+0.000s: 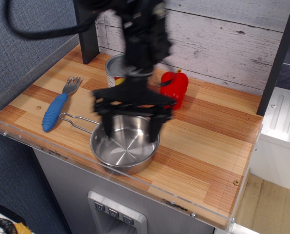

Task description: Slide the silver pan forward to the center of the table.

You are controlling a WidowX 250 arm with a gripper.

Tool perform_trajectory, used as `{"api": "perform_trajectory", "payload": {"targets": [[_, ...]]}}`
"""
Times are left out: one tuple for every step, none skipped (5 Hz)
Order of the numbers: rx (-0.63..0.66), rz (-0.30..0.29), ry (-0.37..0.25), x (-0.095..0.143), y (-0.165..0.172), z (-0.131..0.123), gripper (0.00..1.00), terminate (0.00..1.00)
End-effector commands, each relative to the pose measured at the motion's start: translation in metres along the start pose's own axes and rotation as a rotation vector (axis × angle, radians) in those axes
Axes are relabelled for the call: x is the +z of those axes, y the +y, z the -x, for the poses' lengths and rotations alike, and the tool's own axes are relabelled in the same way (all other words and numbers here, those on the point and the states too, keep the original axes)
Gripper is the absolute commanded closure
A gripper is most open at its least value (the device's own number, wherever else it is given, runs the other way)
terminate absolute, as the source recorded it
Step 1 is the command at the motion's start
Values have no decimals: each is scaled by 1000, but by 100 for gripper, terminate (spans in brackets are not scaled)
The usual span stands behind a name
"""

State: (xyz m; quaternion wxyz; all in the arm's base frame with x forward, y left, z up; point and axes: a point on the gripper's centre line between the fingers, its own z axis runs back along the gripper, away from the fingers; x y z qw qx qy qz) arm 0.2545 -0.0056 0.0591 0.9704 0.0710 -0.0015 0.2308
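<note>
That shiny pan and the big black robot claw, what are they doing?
The black robot gripper hangs open over the round shiny steel pan, one finger on each side. The pan sits near the front edge of the striped wooden table, with a blue-handled fork, a red pepper and a can nearby.

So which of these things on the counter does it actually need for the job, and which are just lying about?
Needed:
silver pan
table
gripper, open, over the pan

Lying about:
blue-handled fork
red pepper
can, partly hidden behind the arm
</note>
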Motion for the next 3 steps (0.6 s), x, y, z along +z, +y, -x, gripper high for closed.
{"api": "perform_trajectory", "payload": {"targets": [[-229,52,-104,43,-88,-3,0,0],[-311,115,-146,58,-114,5,0,0],[-353,101,-160,61,-131,5,0,100]]}}
